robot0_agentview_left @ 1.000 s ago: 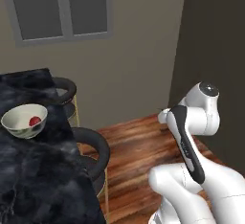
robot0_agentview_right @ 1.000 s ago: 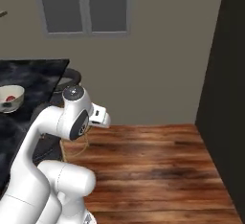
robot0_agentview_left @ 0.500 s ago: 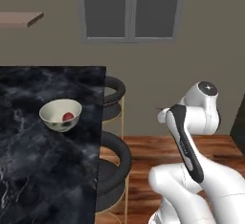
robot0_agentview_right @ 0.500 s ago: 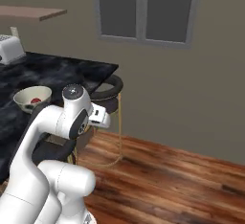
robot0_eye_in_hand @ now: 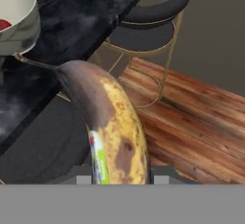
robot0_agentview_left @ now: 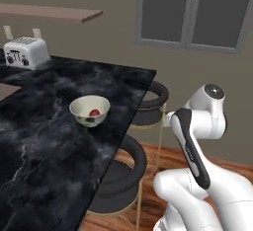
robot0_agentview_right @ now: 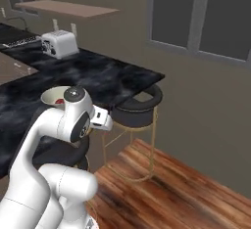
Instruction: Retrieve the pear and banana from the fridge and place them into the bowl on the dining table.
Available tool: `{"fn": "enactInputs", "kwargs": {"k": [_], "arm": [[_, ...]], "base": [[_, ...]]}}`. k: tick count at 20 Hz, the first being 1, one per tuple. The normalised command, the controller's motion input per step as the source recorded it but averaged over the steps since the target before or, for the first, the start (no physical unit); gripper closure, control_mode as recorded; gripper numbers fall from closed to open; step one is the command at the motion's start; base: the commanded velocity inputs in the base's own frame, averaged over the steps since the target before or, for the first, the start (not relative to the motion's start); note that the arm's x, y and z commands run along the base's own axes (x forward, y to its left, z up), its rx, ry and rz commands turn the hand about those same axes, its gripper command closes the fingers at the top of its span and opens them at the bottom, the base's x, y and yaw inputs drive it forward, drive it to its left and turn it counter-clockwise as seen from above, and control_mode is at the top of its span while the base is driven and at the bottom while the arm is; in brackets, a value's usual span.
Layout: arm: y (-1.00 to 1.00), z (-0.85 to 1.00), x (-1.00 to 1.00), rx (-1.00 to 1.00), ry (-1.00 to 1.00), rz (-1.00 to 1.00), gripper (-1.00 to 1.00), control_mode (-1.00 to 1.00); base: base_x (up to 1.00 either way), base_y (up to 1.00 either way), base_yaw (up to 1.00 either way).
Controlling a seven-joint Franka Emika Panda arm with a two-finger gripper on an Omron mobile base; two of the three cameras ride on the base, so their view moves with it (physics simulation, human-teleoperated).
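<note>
My gripper (robot0_eye_in_hand: 122, 173) is shut on the banana (robot0_eye_in_hand: 112, 132), a yellow fruit with big brown patches and a green sticker, its stem pointing up and left in the hand view. The cream-white bowl (robot0_agentview_left: 89, 110) stands on the black marble dining table (robot0_agentview_left: 44, 146) near its right edge, with a small red thing (robot0_agentview_left: 94, 112) inside; I cannot tell whether that is the pear. In the hand view the bowl (robot0_eye_in_hand: 16, 19) sits at the upper left, beyond the banana's stem. The arm covers most of the bowl (robot0_agentview_right: 53, 96) in the right base view. The fridge is out of view.
Two round black stools on thin gold legs (robot0_agentview_left: 118, 175) (robot0_agentview_left: 150, 101) stand along the table's right edge, between me and the bowl. A white toaster (robot0_agentview_left: 25, 53) sits on the far counter under a wooden shelf (robot0_agentview_left: 54, 12). Wooden floor (robot0_agentview_right: 186, 189) stretches to the right below the window (robot0_agentview_right: 201, 12).
The whole picture has shifted: the base has moved, so the table and bowl now lie more to the right, and the toaster has come into view. The arm's pose looks the same.
</note>
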Motion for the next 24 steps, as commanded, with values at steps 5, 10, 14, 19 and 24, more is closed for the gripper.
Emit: {"fn": "enactInputs", "kwargs": {"k": [5, 10, 14, 19, 24], "arm": [[0.00, 0.00, 0.00, 0.00, 0.00, 0.00, 1.00, 1.00], [0.00, 0.00, 0.00, 0.00, 0.00, 0.00, 1.00, 1.00], [0.00, 0.00, 0.00, 0.00, 0.00, 0.00, 1.00, 1.00], [0.00, 0.00, 0.00, 0.00, 0.00, 0.00, 1.00, 1.00], [0.00, 0.00, 0.00, 0.00, 0.00, 0.00, 1.00, 1.00]], "base": [[0.95, -0.82, 0.47], [0.86, -0.99, 0.43], [0.80, -1.00, 0.42], [0.64, -1.00, 0.42], [0.54, -1.00, 0.41]]}}
